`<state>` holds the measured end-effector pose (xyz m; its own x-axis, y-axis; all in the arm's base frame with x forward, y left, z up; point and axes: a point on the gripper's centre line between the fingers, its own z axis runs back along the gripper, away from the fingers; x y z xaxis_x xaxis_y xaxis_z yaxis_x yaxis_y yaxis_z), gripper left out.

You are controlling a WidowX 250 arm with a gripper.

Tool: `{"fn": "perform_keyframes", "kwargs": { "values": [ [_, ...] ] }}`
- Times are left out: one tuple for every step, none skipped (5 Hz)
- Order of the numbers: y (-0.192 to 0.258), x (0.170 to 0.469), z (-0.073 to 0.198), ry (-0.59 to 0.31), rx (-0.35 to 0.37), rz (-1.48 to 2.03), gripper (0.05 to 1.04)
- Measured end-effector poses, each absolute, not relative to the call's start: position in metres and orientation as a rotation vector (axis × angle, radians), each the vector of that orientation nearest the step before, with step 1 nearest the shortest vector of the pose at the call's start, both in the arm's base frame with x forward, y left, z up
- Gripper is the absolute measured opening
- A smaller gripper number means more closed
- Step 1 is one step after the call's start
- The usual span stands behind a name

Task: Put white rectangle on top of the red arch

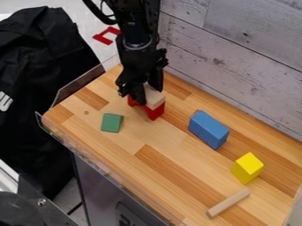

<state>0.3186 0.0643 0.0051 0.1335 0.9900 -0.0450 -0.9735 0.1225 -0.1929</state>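
Note:
The gripper (148, 89) hangs down over the upper left part of the wooden table, its fingers on either side of the white rectangle (155, 97), a pale wood-coloured block. They are shut on this block, covering its rear part. Directly under the block is the red arch (155, 112), which stands on the table. The block's front end lies over the arch's right part, and the two look to be touching. Some of the arch's left side is hidden behind the gripper.
A green block (112, 122) lies left of the arch. To the right are a blue block (209, 129), a yellow block (247, 167) and a thin wooden stick (228, 203). A grey plank wall (236, 57) borders the table's back; a clear rim (106, 167) runs along its front-left edge.

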Motion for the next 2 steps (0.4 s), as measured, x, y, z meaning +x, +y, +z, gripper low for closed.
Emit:
{"fn": "perform_keyframes", "kwargs": {
  "values": [
    [0.0639,0.3192,0.0046,-0.101,-0.196,1.441,0.61],
    [0.0614,0.3206,0.0012,-0.075,-0.203,1.436,0.912]
  ]
}}
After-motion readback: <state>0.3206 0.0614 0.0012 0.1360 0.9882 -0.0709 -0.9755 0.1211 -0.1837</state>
